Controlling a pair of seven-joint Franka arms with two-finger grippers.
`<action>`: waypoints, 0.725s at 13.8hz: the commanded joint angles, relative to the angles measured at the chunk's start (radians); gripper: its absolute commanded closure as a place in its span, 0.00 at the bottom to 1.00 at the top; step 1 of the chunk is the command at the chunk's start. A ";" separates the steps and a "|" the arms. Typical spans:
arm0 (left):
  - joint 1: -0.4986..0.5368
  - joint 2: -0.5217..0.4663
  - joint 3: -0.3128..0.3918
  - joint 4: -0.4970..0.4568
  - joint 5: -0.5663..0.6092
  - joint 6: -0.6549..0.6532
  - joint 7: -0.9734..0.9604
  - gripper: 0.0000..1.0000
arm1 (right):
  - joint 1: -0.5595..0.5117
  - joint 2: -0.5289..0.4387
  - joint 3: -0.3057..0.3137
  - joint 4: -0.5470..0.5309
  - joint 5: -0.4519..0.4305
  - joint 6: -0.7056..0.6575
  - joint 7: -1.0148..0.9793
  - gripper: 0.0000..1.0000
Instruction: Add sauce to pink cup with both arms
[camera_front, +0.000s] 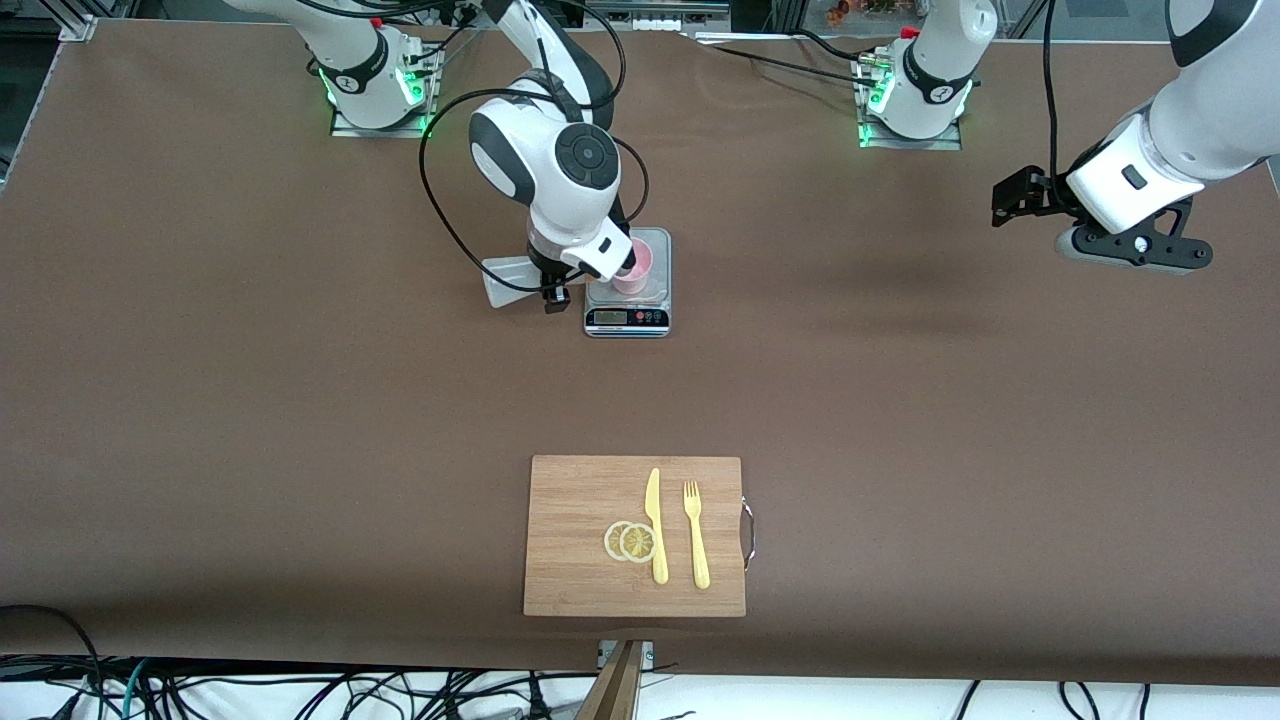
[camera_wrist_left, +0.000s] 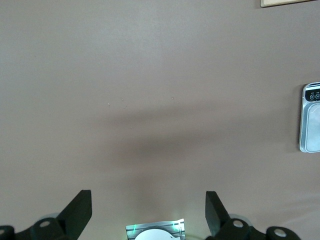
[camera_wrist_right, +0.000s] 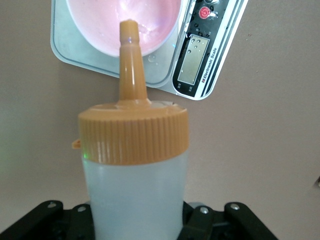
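My right gripper (camera_front: 548, 287) is shut on the sauce bottle (camera_front: 510, 280), a whitish squeeze bottle, and holds it tipped beside the grey scale (camera_front: 627, 318). In the right wrist view the bottle (camera_wrist_right: 135, 185) fills the gap between the fingers, and its orange nozzle cap (camera_wrist_right: 133, 131) points over the rim of the pink cup (camera_wrist_right: 125, 22). The pink cup (camera_front: 634, 268) stands on the scale, partly hidden by the right arm's hand. My left gripper (camera_front: 1010, 200) is open and empty, raised over the left arm's end of the table; it also shows in the left wrist view (camera_wrist_left: 148, 210).
A wooden cutting board (camera_front: 560, 500) lies near the front camera, with two lemon slices (camera_front: 630, 541), a yellow knife (camera_front: 655, 525) and a yellow fork (camera_front: 695, 535) on it. The scale's edge (camera_wrist_left: 311, 117) shows in the left wrist view. Brown cloth covers the table.
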 joint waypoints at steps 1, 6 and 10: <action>-0.006 0.005 0.000 0.022 0.006 -0.021 -0.009 0.00 | 0.010 0.004 -0.004 0.024 -0.020 -0.028 0.017 1.00; -0.006 0.005 0.000 0.022 0.008 -0.021 -0.009 0.00 | 0.006 0.004 -0.004 0.023 -0.018 -0.028 0.007 1.00; -0.006 0.005 0.000 0.022 0.007 -0.021 -0.009 0.00 | 0.001 -0.001 -0.007 0.023 0.002 -0.021 -0.007 1.00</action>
